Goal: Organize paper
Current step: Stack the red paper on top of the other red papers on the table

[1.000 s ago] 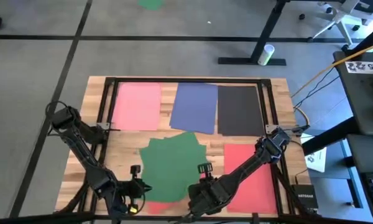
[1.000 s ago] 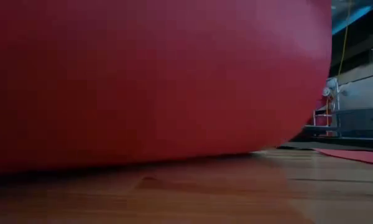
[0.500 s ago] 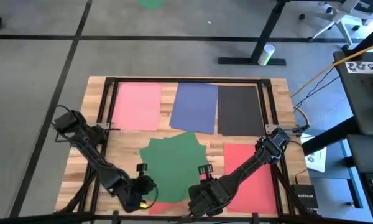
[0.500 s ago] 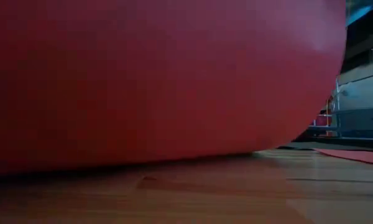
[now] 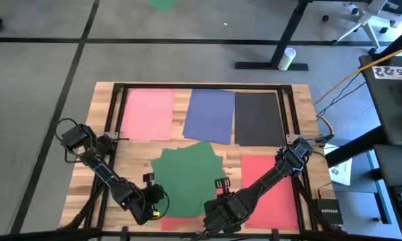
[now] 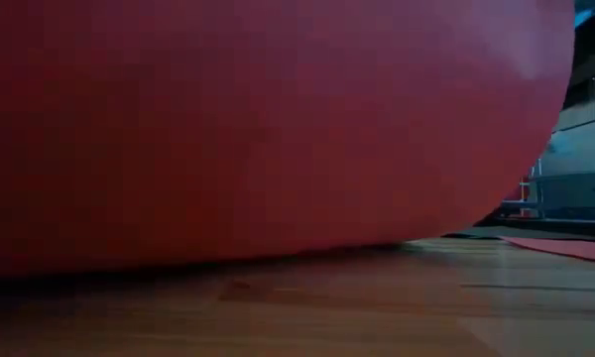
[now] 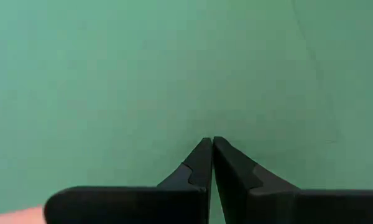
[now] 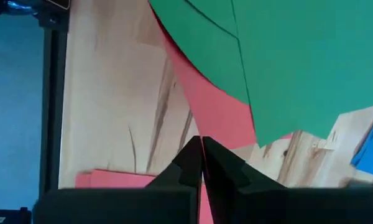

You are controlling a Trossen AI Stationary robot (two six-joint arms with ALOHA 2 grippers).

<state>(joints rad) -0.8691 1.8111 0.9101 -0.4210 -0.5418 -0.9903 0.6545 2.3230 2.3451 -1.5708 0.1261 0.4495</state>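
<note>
On my bench (image 5: 100, 100) I count three single sheets along the far side: one pink sheet (image 5: 147, 114), one blue sheet (image 5: 210, 115) and one black sheet (image 5: 258, 118), lying flat side by side, the blue and the black touching at their edges. Nearer to me, in the middle, is a green pile (image 5: 186, 177) of several sheets fanned out unevenly; I cannot count them exactly. A red sheet under the pile (image 8: 211, 115) shows at its near edge, and one more red sheet (image 5: 275, 191) lies flat at the right.

My left tool (image 5: 154, 204) is at the near left edge of the green pile. In its wrist view the two fingers (image 7: 196, 168) are pressed together over the green paper, and I see nothing between them.

My right tool (image 5: 218, 201) is at the near right corner of the green pile, fingers (image 8: 186, 165) closed on nothing, above the edge of the red sheet under the pile.

Bare wood stays open between the piles and at the left side.
</note>
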